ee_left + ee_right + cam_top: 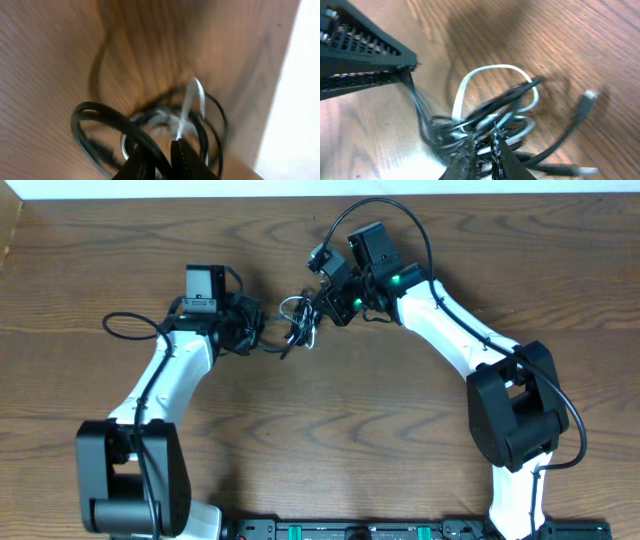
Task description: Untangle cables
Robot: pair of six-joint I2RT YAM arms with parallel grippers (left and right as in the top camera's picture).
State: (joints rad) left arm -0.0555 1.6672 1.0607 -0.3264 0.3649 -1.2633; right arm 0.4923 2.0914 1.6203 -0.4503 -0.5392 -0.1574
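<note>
Overhead showed the cables knotted at the table centre, left hand and right hand each clamped on them; light, floppy, snag-prone, likely best gripped near a plug.

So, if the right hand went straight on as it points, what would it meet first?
The right hand pinches the cables, so those come first; beyond them probably the table, though depth is unclear.
</note>
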